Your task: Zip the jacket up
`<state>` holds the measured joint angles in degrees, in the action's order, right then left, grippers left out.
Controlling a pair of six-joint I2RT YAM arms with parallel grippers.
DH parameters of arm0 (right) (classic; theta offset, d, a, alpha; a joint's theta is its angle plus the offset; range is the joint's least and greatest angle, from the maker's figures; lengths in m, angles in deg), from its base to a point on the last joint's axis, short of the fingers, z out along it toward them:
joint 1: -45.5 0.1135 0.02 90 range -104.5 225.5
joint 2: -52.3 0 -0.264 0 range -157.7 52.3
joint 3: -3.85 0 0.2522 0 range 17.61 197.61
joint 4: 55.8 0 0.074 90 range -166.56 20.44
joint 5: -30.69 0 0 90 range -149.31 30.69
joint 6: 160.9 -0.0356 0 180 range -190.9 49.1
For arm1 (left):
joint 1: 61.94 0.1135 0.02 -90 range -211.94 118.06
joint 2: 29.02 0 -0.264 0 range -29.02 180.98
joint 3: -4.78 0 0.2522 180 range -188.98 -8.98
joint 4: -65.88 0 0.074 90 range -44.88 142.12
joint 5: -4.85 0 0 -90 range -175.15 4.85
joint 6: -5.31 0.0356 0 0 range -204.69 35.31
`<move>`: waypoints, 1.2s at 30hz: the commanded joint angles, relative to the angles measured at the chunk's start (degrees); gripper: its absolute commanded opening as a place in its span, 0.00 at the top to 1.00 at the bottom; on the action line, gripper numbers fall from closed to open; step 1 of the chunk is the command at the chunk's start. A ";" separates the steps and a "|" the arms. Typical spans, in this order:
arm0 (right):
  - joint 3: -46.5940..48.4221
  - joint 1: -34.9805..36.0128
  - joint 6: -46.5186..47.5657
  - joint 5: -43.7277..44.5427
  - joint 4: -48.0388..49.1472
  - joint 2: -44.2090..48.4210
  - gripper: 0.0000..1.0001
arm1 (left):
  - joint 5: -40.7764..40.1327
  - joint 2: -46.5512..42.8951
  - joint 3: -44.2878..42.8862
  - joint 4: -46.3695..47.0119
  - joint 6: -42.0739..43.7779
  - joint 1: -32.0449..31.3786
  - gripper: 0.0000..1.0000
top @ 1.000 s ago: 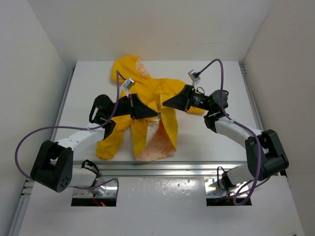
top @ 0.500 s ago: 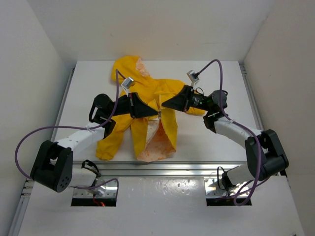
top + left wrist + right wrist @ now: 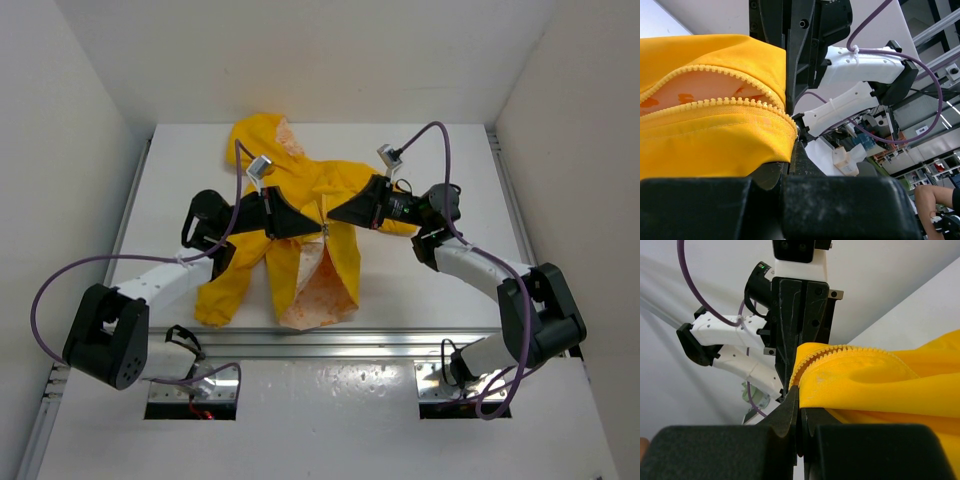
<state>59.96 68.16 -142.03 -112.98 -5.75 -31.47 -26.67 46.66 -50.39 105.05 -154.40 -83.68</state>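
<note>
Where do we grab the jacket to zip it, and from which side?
Grip the jacket at its zipper edges by the hem, where the tooth rows converge. Come in from either side: the opening runs hood-to-hem and gapes open toward the hood.

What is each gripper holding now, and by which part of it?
Both hold the jacket: the left gripper and the right gripper each pinch its front edge at the zipper teeth, close together.
</note>
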 commanded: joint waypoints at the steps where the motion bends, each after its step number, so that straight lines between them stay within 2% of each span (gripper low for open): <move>1: 1.69 0.46 0.91 -0.91 4.48 1.24 1.00 | -0.82 -0.18 -2.27 4.20 -0.24 -0.06 1.00; 13: -0.25 0.46 -0.85 -1.44 6.50 2.47 1.00 | -1.88 0.35 -1.75 3.67 -0.25 3.89 1.00; 20: -0.51 0.29 -0.15 -0.65 5.01 2.56 1.00 | -1.26 -0.26 -1.22 4.29 -0.25 3.89 1.00; 36: 3.53 -0.42 0.56 1.46 0.35 0.27 1.00 | 1.29 -2.20 -0.16 4.29 0.89 -0.24 1.00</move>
<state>60.75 67.74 -142.66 -112.24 -8.20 -31.16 -26.21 46.48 -50.37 105.38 -154.36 -83.15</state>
